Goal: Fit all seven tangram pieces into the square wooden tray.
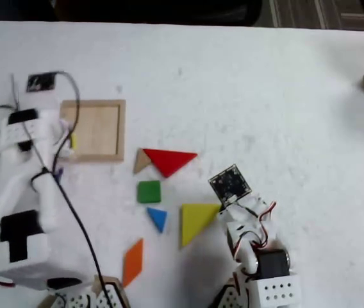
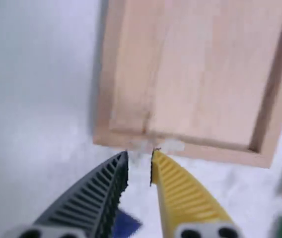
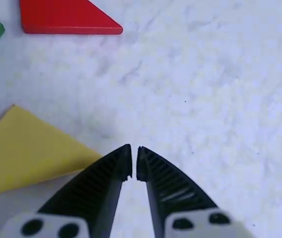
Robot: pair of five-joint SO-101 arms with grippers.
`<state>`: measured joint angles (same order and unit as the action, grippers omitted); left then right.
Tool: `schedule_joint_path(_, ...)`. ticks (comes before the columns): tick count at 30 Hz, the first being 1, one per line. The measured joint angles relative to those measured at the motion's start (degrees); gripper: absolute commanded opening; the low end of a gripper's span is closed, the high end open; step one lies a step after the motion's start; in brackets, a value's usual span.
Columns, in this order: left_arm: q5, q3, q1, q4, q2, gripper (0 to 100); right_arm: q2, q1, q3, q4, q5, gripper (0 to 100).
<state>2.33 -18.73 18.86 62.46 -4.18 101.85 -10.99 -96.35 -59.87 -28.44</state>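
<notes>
Wooden tray (image 1: 99, 128) looks empty; our left pincer (image 2: 139, 161) is slightly open and right pincer (image 3: 134, 161) is closed; next we should grasp the dark blue piece.

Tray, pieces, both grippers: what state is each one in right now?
wooden tray: empty where visible
red triangle: flat, outside tray
tan triangle: flat, outside tray
green square: flat, outside tray
blue triangle: flat, outside tray
yellow triangle: flat, outside tray
orange parallelogram: flat, outside tray
left gripper: slightly open, empty
right gripper: shut, empty
</notes>
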Motion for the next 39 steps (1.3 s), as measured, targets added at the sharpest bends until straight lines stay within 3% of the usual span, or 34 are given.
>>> schedule_joint_path(4,-3.3,3.9,-4.7,-0.8,0.0,12,0.0,0.1,0.0,0.0,0.0,2.3)
schedule_joint_path(11,-3.7,5.5,-1.1,4.7,0.0,32,0.0,0.0,0.0,0.0,0.0,2.3)
schedule_joint_path(13,-3.5,5.5,2.1,8.3,0.0,31,0.0,0.1,0.0,0.0,0.0,2.3)
schedule_joint_path(17,4.0,2.0,7.4,12.7,1.2,23,0.0,0.0,0.0,0.0,0.0,2.3)
schedule_joint_path(20,8.2,-6.0,8.5,12.4,6.9,25,0.0,0.0,0.0,0.0,0.0,2.3)
schedule_joint_path(30,11.5,-36.9,9.0,-4.5,23.2,31,0.0,0.0,0.0,0.0,0.0,2.3)
schedule_joint_path(33,11.3,-38.4,9.1,-8.7,22.4,31,0.0,0.0,0.0,0.0,0.0,2.3)
schedule_joint_path(39,11.4,-32.4,11.9,-9.3,14.7,31,0.0,0.0,0.0,0.0,0.0,2.3)
